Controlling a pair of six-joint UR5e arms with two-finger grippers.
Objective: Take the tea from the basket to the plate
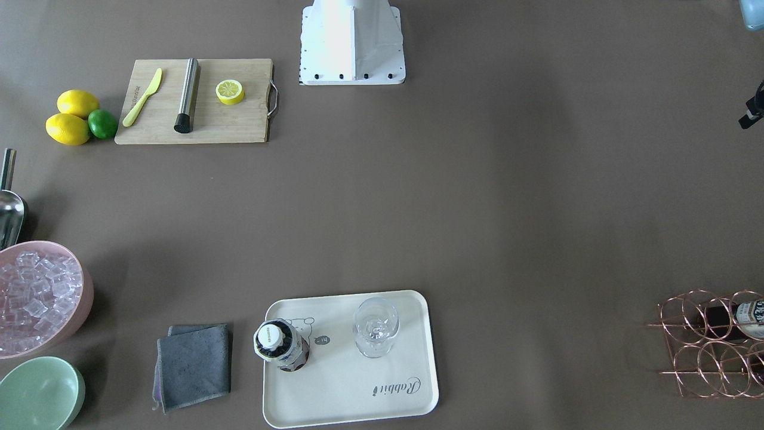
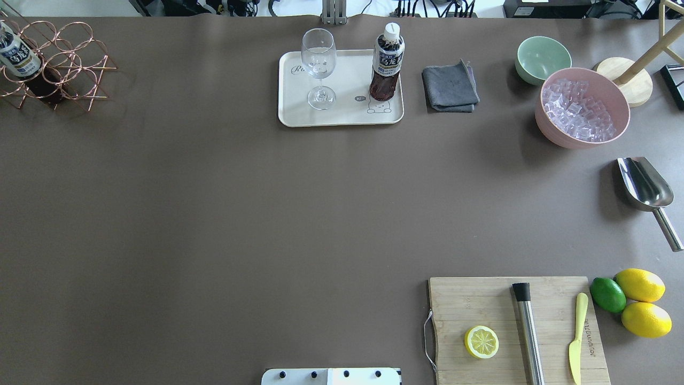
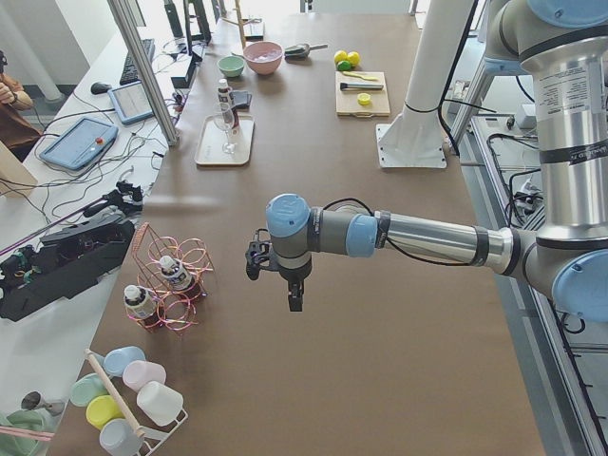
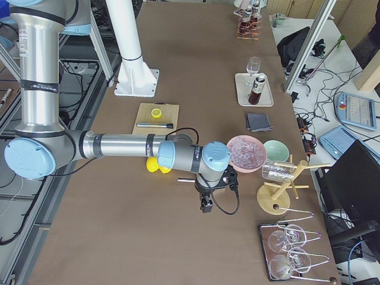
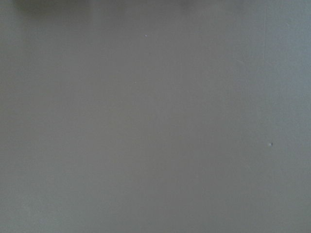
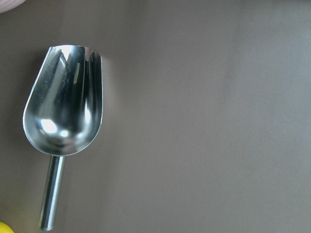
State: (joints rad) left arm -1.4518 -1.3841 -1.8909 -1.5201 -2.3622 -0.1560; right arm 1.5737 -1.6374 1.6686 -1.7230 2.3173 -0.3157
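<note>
A tea bottle (image 2: 387, 64) with dark tea and a white cap stands upright on the cream plate (image 2: 342, 115), beside a clear glass (image 2: 319, 69). It also shows in the front view (image 1: 280, 346) on the plate (image 1: 352, 394). The copper wire basket (image 2: 59, 69) sits at the table's far left corner with another tea bottle (image 2: 18, 56) in it. The side view shows two bottles in the basket (image 3: 166, 290). My left gripper (image 3: 293, 296) hovers over the table beside the basket. My right gripper (image 4: 206, 205) hovers near the ice bowl. I cannot tell whether either gripper is open or shut.
A grey cloth (image 2: 450, 85), a mint-green bowl (image 2: 542, 58) and a pink bowl of ice cubes (image 2: 582, 109) lie right of the plate. A metal scoop (image 6: 65, 107) lies below the right wrist camera. A cutting board (image 2: 513, 326) holds a lemon half, a muddler and a knife.
</note>
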